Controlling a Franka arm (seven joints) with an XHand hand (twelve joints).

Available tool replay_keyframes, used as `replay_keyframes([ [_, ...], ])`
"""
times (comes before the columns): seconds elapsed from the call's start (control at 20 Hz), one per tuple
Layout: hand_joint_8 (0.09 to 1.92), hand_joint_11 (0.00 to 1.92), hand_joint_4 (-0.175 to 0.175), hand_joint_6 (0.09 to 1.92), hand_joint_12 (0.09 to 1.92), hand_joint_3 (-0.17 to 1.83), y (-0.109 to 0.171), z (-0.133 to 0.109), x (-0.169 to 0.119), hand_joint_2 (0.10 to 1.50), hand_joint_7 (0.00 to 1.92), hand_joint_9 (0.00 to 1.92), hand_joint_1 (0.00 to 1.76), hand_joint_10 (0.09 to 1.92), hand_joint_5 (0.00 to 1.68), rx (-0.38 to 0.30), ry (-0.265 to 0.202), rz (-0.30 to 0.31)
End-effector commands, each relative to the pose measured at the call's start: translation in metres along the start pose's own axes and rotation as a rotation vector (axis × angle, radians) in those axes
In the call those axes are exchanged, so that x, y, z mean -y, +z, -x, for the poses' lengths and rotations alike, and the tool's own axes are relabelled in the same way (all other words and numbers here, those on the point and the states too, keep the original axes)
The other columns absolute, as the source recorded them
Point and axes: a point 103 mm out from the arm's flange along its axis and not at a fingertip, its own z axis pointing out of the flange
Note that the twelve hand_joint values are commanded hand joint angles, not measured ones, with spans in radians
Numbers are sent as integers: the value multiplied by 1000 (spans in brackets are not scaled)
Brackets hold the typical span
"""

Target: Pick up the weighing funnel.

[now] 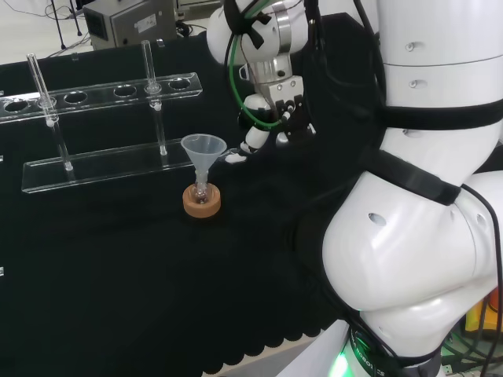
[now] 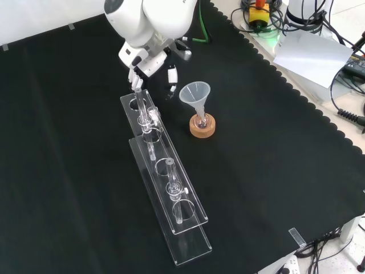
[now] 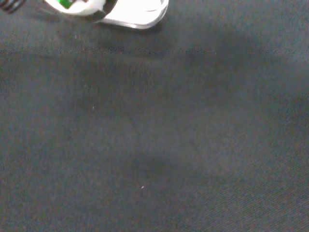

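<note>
The hand point(image 1: 271, 110) hangs low over the black cloth, just right of the funnel point(image 1: 203, 148) in the head view. In the front view the hand point(image 2: 144, 59) is above and left of the funnel point(image 2: 195, 93), close to the far end of the clear rack point(image 2: 165, 182). Its fingers point(image 2: 137, 79) point down, fairly straight, and stand apart from the thumb point(image 2: 171, 75); I see nothing between them. The funnel stands mouth up with its stem in a small flask on a cork ring point(image 2: 202, 128). The wrist view looks at bare cloth, with a blurred white part of the hand point(image 3: 133, 13) at its edge.
The long clear test-tube rack point(image 1: 102, 161) holds a few glass tubes point(image 1: 149, 67) and lies left of the funnel in the head view. The arm's big white links point(image 1: 424, 236) stand at the right. The cloth's scalloped edge point(image 2: 319, 108) runs along the right of the front view.
</note>
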Motion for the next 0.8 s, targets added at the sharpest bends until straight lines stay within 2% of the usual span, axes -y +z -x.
replay_keyframes([
  [0.05,641,705,-59,87,1172,553,6,-8,-4,643,589,835,825,467,605,-4,-7,1],
  [0.8,646,706,-60,87,1166,562,25,-18,-15,633,584,840,835,459,618,-2,-10,3],
])
